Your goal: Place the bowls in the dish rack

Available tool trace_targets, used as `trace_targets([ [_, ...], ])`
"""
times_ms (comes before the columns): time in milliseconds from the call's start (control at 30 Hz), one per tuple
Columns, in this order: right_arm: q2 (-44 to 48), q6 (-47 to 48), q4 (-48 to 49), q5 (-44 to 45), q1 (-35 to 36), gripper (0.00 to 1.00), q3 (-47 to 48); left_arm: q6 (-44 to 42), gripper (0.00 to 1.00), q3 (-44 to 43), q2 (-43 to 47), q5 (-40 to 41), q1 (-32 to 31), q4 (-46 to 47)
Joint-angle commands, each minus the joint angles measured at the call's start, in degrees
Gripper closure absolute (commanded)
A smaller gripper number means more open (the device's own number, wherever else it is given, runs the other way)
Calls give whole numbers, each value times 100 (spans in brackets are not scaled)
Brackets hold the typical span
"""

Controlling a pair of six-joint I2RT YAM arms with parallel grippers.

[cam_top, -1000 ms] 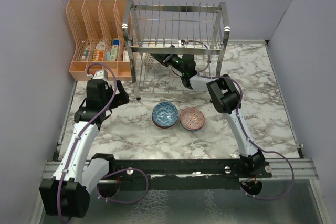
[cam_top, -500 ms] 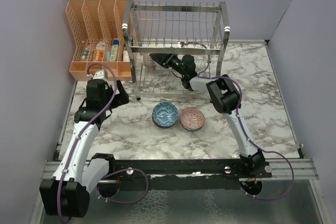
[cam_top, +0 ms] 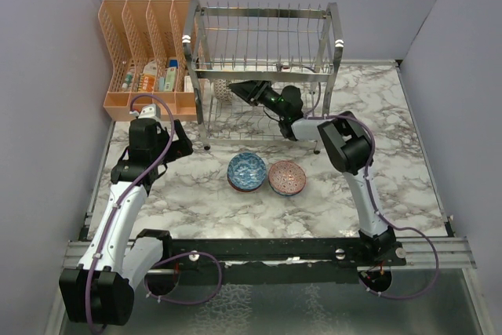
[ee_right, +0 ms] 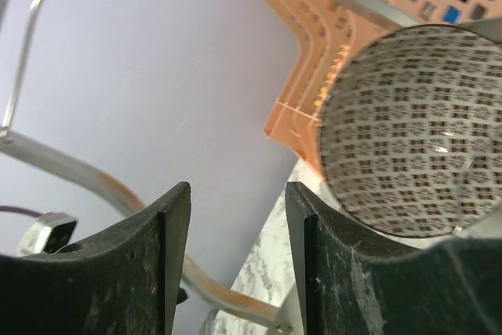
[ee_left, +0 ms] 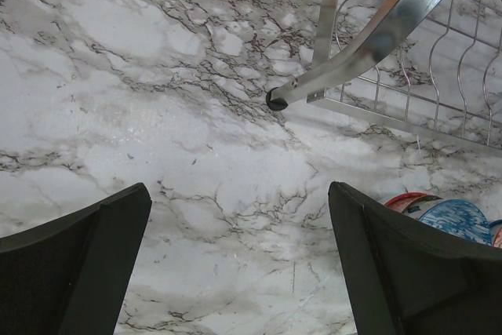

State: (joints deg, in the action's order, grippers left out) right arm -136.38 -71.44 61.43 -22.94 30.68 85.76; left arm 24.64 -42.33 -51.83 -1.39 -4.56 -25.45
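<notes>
The chrome dish rack [cam_top: 263, 13] stands at the back middle. A white dotted bowl [cam_top: 223, 89] stands on edge in its lower tier, and fills the right of the right wrist view [ee_right: 408, 131]. My right gripper [cam_top: 241, 89] is inside the lower tier just right of that bowl, open and empty [ee_right: 238, 217]. A blue bowl [cam_top: 246, 169] stacked on another, and a reddish-pink bowl [cam_top: 287, 176], sit on the table in front of the rack. My left gripper [cam_top: 147, 127] hovers left of them, open and empty [ee_left: 239, 256]; the blue bowl [ee_left: 459, 217] shows at its right.
An orange mesh organiser [cam_top: 145, 52] with small boxes stands left of the rack, close to it. A rack leg with a black foot [ee_left: 276, 101] is just ahead of my left gripper. Purple walls close in the back and sides.
My right gripper has pulled back to the right, away from the standing bowl, and the right arm's elbow has shifted right. The left arm and the table bowls have not moved.
</notes>
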Motion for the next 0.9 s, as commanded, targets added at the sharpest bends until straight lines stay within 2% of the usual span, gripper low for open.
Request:
trace_targets([
  [0, 370, -141, 49, -836, -11, 48, 25, -73, 1, -145, 46, 93, 51, -1],
  [167, 778, -392, -244, -1388, -13, 49, -538, -78, 1, -133, 91, 91, 84, 13],
  [533, 1992, 5, -1597, -2296, 42, 49, -1573, -66, 1, -116, 134, 62, 163, 32],
  [867, 2958, 269, -1575, -2502, 250, 49, -3026, -57, 1, -88, 124, 7, 223, 66],
])
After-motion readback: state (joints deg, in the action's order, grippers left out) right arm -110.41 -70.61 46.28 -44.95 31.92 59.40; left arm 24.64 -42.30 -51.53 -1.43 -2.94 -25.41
